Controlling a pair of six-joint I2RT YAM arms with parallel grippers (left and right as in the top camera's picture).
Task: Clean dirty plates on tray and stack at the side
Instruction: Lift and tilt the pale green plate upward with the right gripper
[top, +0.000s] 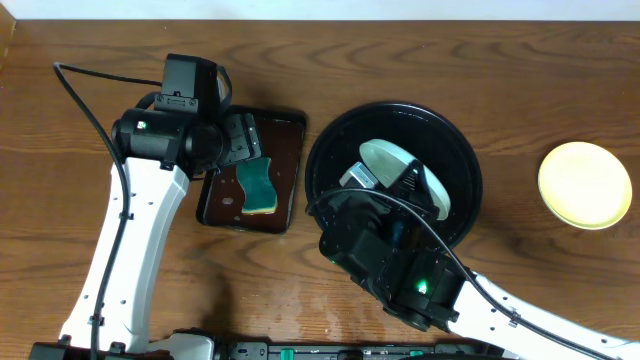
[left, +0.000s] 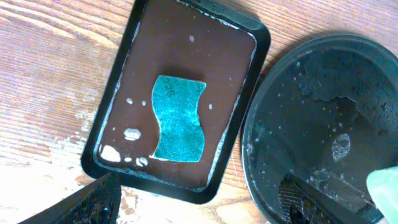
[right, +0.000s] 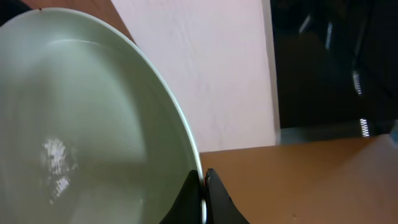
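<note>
A pale mint plate is held tilted on edge over the round black tray. My right gripper is shut on its rim. In the right wrist view the plate fills the left side, and the right gripper pinches the rim between both fingertips. A pale yellow plate lies flat on the table at the far right. My left gripper hovers open over the brown tray, with nothing between its fingers. The black tray looks wet.
A small rectangular brown tray sits left of the black tray, with a teal sponge and water drops in it. The left wrist view shows the sponge in the middle of the brown tray. The right arm crosses the table's front.
</note>
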